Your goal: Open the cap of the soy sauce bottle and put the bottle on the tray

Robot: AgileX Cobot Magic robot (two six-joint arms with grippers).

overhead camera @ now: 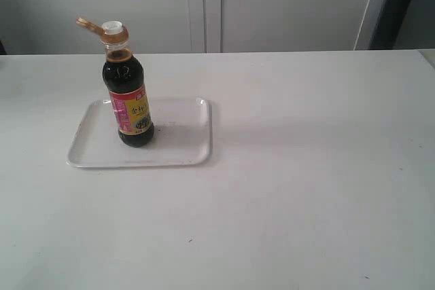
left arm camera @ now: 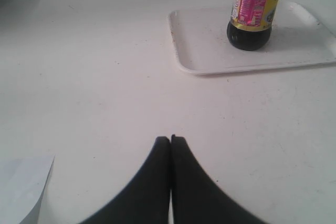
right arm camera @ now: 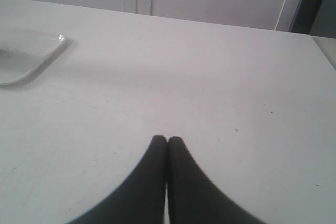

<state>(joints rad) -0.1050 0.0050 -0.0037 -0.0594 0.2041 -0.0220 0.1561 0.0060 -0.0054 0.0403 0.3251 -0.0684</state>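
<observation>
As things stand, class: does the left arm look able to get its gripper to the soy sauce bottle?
Probably yes. The left gripper is shut and empty, and only bare table lies between it and the soy sauce bottle, which stands upright on the tray. Its jaws would need opening first.

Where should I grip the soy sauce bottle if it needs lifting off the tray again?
Grip the soy sauce bottle across its labelled body, coming in level from the open table side. It stands upright on the tray, and the cap lid is flipped open over the narrow neck, so a top grasp looks poor.
</observation>
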